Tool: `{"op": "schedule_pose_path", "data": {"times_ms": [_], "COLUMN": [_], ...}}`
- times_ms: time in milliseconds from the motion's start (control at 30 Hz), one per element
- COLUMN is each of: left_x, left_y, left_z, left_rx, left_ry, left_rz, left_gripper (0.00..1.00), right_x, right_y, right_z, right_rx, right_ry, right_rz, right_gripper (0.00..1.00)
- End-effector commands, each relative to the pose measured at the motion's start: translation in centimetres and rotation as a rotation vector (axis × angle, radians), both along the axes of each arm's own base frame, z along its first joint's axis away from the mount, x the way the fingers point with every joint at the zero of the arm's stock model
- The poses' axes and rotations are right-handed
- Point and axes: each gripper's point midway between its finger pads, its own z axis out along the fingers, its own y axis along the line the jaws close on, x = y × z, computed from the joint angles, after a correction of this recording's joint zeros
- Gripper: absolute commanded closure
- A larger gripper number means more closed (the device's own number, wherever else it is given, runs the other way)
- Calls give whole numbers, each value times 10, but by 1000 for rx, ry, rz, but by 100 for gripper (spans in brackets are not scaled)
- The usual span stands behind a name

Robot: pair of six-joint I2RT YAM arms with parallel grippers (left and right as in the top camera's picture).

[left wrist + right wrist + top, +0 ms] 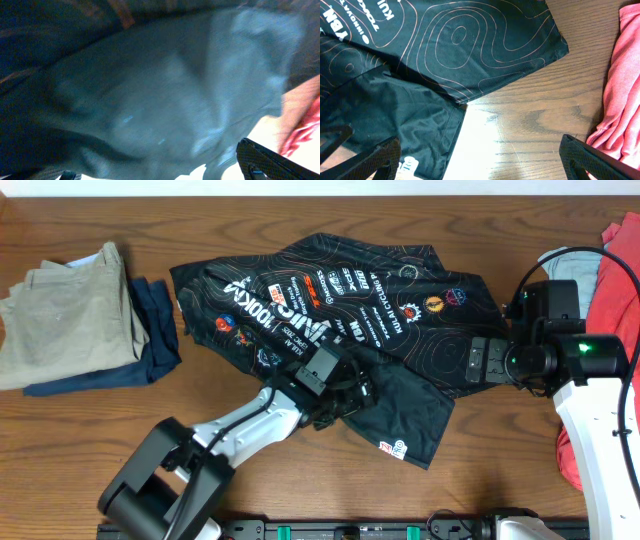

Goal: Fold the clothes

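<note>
The clothes, a black jersey with thin orange contour lines and white and red logos, lie spread across the middle of the table. My left gripper hovers low over the plain black lower panel, jaws open. In the left wrist view blurred dark cloth fills the frame and the left gripper holds nothing. My right gripper is at the jersey's right edge. In the right wrist view it is open over bare wood, with the jersey ahead and to its left.
Folded khaki trousers lie on a navy garment at the far left. A red garment and a pale blue one sit at the right edge. The red garment lies close to my right finger.
</note>
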Motion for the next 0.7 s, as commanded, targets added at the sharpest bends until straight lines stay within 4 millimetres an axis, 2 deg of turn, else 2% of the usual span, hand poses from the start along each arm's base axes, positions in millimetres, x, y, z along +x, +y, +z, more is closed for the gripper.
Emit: {"op": "schedule_pose_path", "data": {"times_ms": [0, 67, 100, 200, 267, 367, 500, 667], "left_x": [-12, -12, -12, -9, -7, -5, -9, -29], "left_y": [16, 16, 16, 19, 26, 39, 61, 101], "left_z": [-39, -39, -39, -39, -41, -45, -49, -44], "left_rx": [97, 98, 98, 111, 141, 174, 219, 299], "left_ry": [73, 74, 73, 41, 18, 28, 89, 180], "left_rz": [31, 30, 30, -5, -24, -26, 5, -55], "left_gripper": [2, 1, 7, 54, 75, 94, 94, 94], "right_x": [1, 1, 1, 3, 3, 4, 5, 5], "right_y": [-3, -3, -3, -3, -3, -3, -4, -12], "right_z": [1, 1, 1, 2, 2, 3, 3, 2], "right_rx": [0, -1, -1, -1, 0, 0, -5, -50], "right_ry": [-4, -4, -4, -11, -13, -19, -21, -20], "right_rz": [-18, -19, -19, -19, -19, -19, -21, -38], "right_gripper": [1, 1, 1, 1, 1, 1, 1, 1]}}
